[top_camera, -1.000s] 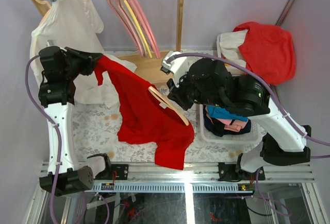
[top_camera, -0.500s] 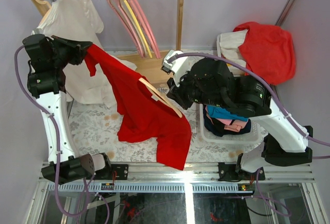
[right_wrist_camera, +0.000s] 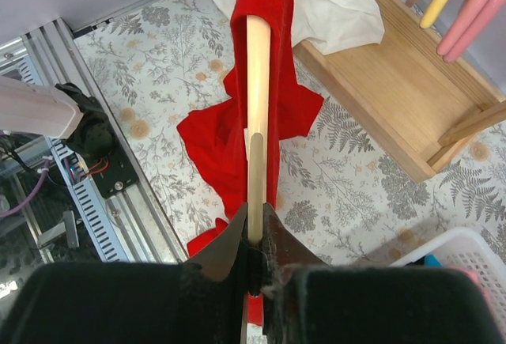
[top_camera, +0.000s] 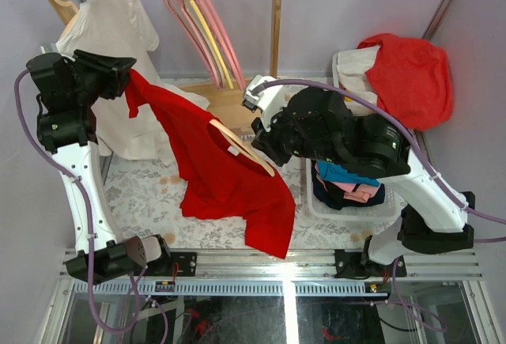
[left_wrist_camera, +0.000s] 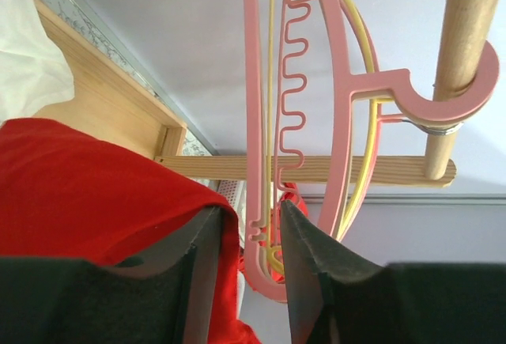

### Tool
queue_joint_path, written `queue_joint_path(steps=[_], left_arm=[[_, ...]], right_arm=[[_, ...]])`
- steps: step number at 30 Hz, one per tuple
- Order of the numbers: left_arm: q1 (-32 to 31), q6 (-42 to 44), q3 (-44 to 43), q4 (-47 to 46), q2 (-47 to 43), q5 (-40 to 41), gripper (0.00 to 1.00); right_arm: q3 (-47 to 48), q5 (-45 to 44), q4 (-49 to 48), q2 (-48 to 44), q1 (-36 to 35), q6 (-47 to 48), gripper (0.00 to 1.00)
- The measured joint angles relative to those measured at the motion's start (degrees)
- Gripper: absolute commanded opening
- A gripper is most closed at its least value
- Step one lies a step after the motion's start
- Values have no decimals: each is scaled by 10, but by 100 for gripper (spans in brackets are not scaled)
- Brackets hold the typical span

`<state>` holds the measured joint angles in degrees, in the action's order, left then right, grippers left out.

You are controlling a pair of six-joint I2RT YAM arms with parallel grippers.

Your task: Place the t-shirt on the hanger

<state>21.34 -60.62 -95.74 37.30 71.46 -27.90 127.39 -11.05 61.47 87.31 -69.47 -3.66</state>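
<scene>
The hanger (top_camera: 241, 145) is off the table (top_camera: 146, 194) at mid-scene, the t-shirt only partly. The red cloth is stretched from the left gripper (top_camera: 126, 75), high on the left, down across the wooden arm, and its lower half trails onto the patterned surface. The left claw is letting go of a fold of the red cloth, at what looks like a sleeve or shoulder. The right gripper (right_wrist_camera: 253, 219) is clamped tight on the middle of the hanger. In the right wrist view the far end of that pale arm vanishes into the red fabric, and from above the white collar label (top_camera: 234, 150) sits just beside the wood. I judge the work to be late in the threading — both arms of the hanger seem to be inside the collar already. The next move probably calls for the left arm to let go of the t-shirt and back away while the right holds the hanger level — without tugging the cloth off the ends already covered.
</scene>
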Motion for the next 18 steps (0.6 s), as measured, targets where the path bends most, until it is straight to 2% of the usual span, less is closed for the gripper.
queue_joint_path(steps=[4, 11, 18], left_arm=[[1, 14, -16, 9, -5, 8, 43], [1, 60, -103, 76, -20, 67, 52], [1, 113, -179, 121, -63, 110, 49]], right_arm=[[24, -3, 3, 25, 0, 0, 0], [85, -16, 14, 72, 2, 3, 0], [89, -24, 7, 97, 14, 4, 0]])
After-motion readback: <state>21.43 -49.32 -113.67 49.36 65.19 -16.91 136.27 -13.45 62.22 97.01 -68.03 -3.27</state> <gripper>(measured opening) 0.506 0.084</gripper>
